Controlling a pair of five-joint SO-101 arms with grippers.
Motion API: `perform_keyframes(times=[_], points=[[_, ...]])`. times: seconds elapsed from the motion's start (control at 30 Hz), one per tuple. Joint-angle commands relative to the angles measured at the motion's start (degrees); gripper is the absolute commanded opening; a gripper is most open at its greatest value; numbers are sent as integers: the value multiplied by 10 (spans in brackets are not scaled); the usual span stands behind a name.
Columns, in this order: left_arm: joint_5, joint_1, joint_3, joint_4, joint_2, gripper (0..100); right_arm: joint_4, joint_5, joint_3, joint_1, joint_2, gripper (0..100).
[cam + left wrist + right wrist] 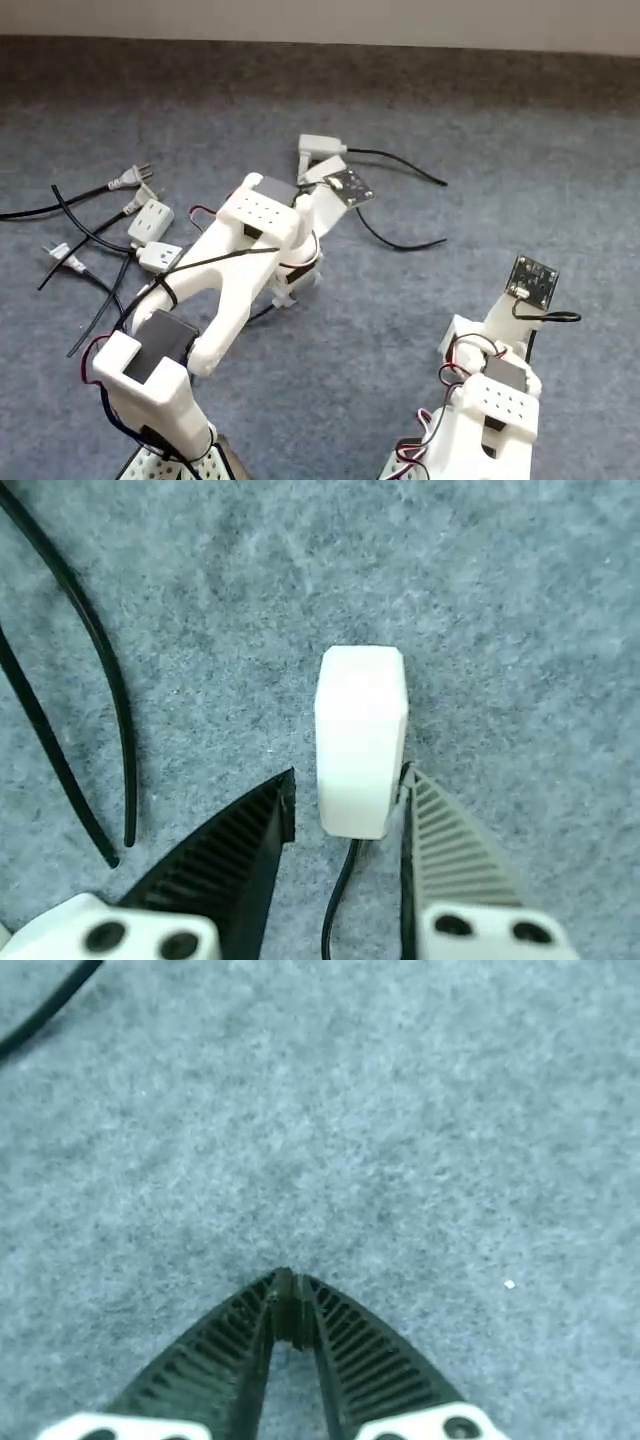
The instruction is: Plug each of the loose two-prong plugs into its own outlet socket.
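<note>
L hand [349,780] spread, straddling white corded block [360,735], centre frame. R hand [292,1282] closed, empty, above carpeted desk [400,1110].

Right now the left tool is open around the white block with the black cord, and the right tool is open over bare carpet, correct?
Not quite: the right tool is shut, tips pressed together over the carpet, as the right wrist view shows. The left tool is open around the white block with its black cord.
</note>
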Motion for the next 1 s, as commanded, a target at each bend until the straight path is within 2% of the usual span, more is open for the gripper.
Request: perform_keyframes(times=[0.0, 0.13, 0.33, 0.6, 0.77, 0.9, 0.97], points=[[47, -3, -6, -7, -21, 212, -11, -3, -21, 6, -7, 10], [74, 22, -1, -6, -16, 267, -11, -3, -21, 6, -7, 10], [98, 87, 12, -7, -21, 266, -11, -3, -21, 6, -7, 10], [141, 134, 10, 9, -21, 266, -11, -3, -21, 6, -7, 10], [138, 112, -2, 10, -22, 266, -11, -3, -21, 6, -7, 10], [135, 49, -60, 32, -22, 266, -11, -3, -21, 6, -7, 10], [98, 16, -107, 64, -22, 266, -11, -3, -21, 6, -7, 10]])
